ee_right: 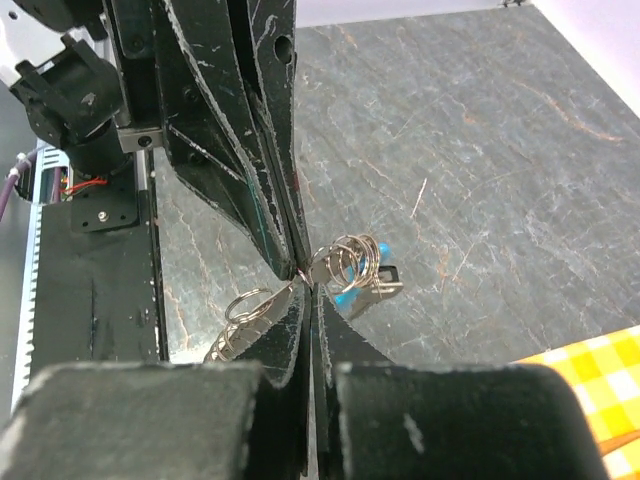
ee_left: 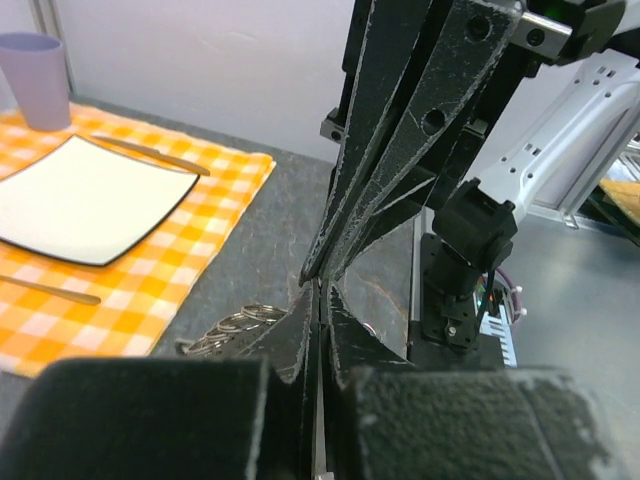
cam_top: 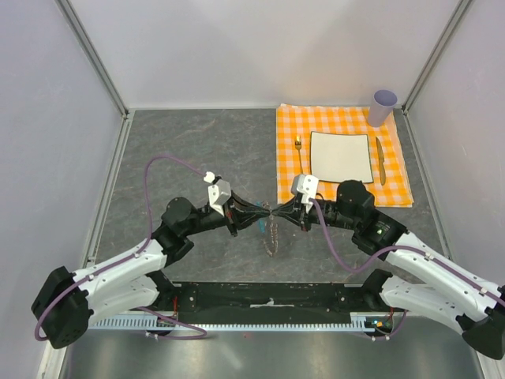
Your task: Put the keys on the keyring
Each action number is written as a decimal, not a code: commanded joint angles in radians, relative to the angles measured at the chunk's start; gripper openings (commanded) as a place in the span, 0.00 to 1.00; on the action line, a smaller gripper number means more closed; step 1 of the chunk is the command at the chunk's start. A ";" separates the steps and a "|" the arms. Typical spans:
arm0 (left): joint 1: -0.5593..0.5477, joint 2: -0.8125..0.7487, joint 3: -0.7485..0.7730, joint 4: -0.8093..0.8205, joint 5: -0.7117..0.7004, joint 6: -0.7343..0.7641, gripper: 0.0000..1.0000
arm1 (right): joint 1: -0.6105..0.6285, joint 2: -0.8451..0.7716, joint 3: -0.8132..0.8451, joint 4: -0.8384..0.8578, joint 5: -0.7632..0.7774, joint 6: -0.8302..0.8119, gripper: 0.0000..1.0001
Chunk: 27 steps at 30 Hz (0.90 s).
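The keyring (cam_top: 272,235) is a chain of metal rings hanging between my two grippers over the grey table. In the right wrist view its rings (ee_right: 352,262) bunch beside a bright-blue tag (ee_right: 347,298) and a small black fob (ee_right: 388,273). A flat grey metal piece (ee_right: 368,297) that may be a key hangs with them. More rings (ee_left: 230,328) trail low in the left wrist view. My left gripper (cam_top: 266,212) and right gripper (cam_top: 278,212) meet tip to tip, both shut on the chain. No other keys show clearly.
An orange checked cloth (cam_top: 394,185) lies at the back right. On it are a white square plate (cam_top: 341,156), a fork (cam_top: 299,151) and a knife (cam_top: 380,159). A lilac cup (cam_top: 383,107) stands at its far corner. White walls enclose the table.
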 commanded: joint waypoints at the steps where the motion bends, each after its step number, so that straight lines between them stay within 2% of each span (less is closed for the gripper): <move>1: -0.003 -0.063 0.079 -0.231 -0.015 0.064 0.11 | -0.005 0.013 0.113 -0.091 0.059 -0.090 0.00; 4: -0.004 -0.075 0.154 -0.416 -0.047 0.113 0.25 | -0.007 0.048 0.173 -0.195 0.062 -0.133 0.00; 7: -0.003 -0.069 0.222 -0.580 -0.081 0.160 0.34 | -0.004 0.081 0.217 -0.257 0.043 -0.171 0.00; 10: -0.003 -0.055 0.281 -0.686 -0.090 0.207 0.40 | -0.001 0.088 0.234 -0.287 0.025 -0.199 0.00; 15: -0.003 -0.009 0.387 -0.853 -0.048 0.298 0.43 | 0.006 0.091 0.264 -0.341 -0.003 -0.265 0.00; 27: -0.003 0.112 0.453 -0.820 0.195 0.296 0.44 | 0.012 0.099 0.300 -0.387 -0.081 -0.315 0.00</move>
